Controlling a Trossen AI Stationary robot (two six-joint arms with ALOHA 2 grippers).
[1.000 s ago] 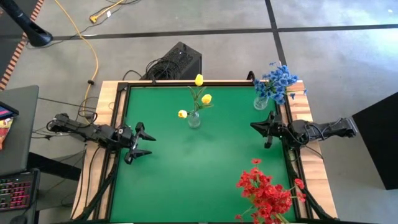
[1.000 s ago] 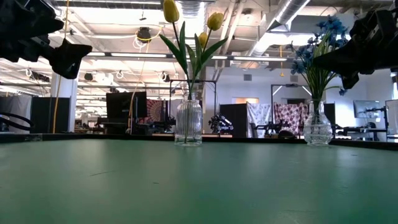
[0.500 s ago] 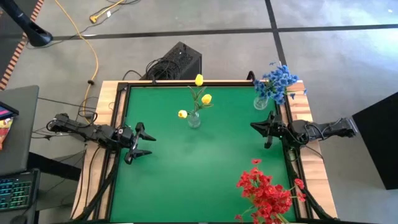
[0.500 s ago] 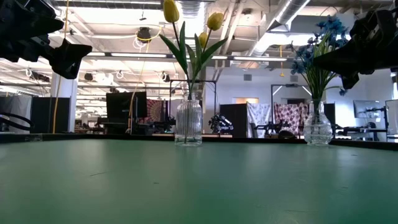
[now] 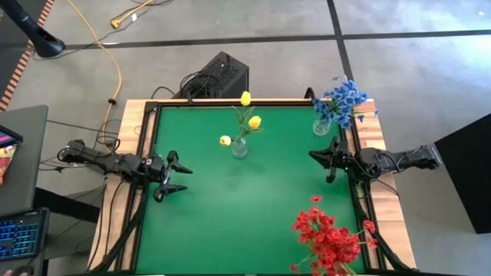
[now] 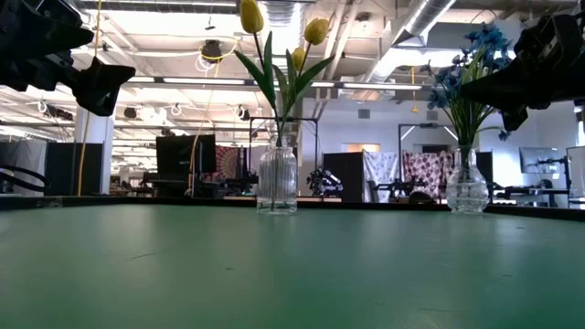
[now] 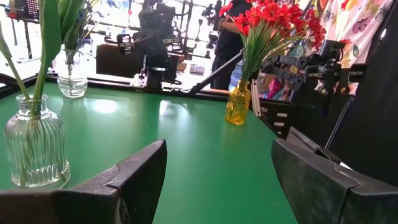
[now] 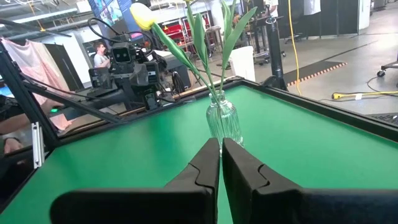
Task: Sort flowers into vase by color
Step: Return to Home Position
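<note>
The red flowers (image 5: 330,234) are stood upright in the yellow vase (image 7: 238,106) at the near right corner, nearer the right gripper (image 5: 313,156), held pinched together, than the left gripper (image 5: 184,178), held spread apart at the opposite side.

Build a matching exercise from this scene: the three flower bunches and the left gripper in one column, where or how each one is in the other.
Things:
1. yellow flowers
2. blue flowers
3. red flowers
4. left gripper

Places or states:
A. in a yellow vase
B. open, holding nothing
C. in a ribbed clear vase, midway across the table
D. in a clear vase at the table's corner

Pairs: 1-C, 2-D, 3-A, 4-B.
</note>
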